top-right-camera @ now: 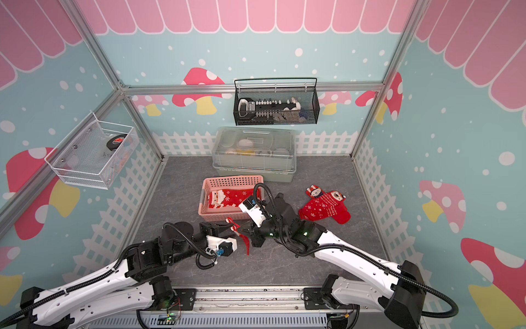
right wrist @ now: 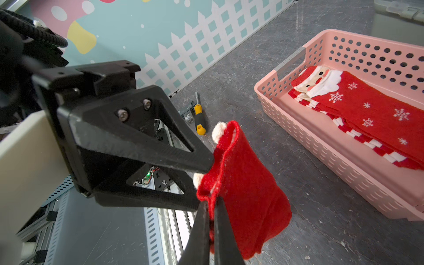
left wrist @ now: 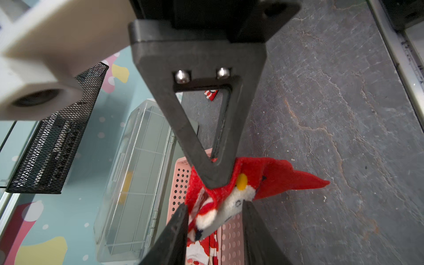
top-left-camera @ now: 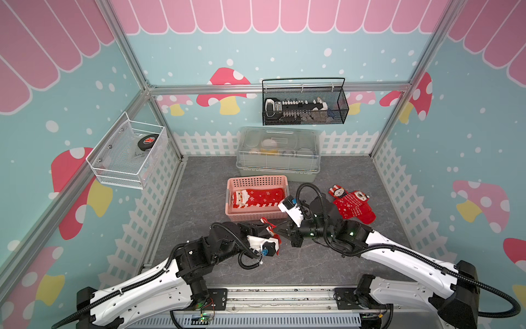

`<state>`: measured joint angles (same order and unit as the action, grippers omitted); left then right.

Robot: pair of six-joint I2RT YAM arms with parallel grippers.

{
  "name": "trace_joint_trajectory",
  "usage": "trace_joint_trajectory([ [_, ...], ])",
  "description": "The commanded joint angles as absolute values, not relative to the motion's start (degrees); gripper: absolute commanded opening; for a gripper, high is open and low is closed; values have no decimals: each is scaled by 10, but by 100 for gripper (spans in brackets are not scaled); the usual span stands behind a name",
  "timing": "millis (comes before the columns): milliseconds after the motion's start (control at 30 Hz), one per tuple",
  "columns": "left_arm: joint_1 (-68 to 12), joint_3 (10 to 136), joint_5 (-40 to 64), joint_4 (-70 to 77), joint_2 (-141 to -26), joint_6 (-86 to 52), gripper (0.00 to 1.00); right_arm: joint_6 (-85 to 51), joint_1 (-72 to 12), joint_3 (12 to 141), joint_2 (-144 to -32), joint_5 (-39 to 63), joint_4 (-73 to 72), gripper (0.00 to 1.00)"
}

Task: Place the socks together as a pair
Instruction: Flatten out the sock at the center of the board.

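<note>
Right hand (right wrist: 212, 204): fingers pressed together on a fold of the held sock (right wrist: 243, 183), at its cuff end.
Left hand (left wrist: 215, 206): fingers apart, with the cuff's white face between them and touching both. Whether they actually pinch it, I cannot tell.
Held sock: hangs between the two hands above the counter (top-left-camera: 199, 205), just in front of the pink basket (top-left-camera: 256, 179), with its red body drooping downwards.
Other socks: a Santa pair (top-left-camera: 262, 196) lies flat in the basket. A loose heap with animal faces (top-left-camera: 353, 205) lies on the counter on the right side.
Handling: probably light, soft and limp. It should sag and fold wherever it is unsupported, and it won't break.
Where to hold: the cuff rim looks like the firmest edge. Holding the cuff and toe apart should let it lie flat. A thin, single-layer pinch could slip.
Left wrist view: shows the cuff's white face with a yellow spot and a dark eye, which the right wrist view misses.
Right wrist view: shows the plain red back and the closed fingers, plus a yellow-handled screwdriver (right wrist: 199, 119) by the fence that I cannot make out from above.
Top views: the held sock is only a red sliver, but both show where the heap lies.
</note>
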<state>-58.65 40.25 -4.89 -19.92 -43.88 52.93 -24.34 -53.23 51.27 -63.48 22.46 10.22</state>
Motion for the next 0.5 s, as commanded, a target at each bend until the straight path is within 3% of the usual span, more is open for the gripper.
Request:
trace_joint_trajectory([
  [0,-589,406,-54,-208,-443,537,32,-245,-541,523,-631,221,92,0],
  [167,-589,411,-39,-194,-444,529,28,-254,-547,528,-628,213,104,0],
  [400,-589,412,-42,-193,-445,512,3,-255,-550,518,-613,195,109,0],
  [467,-590,419,-32,-196,-443,476,0,-257,-550,520,-612,174,122,11],
])
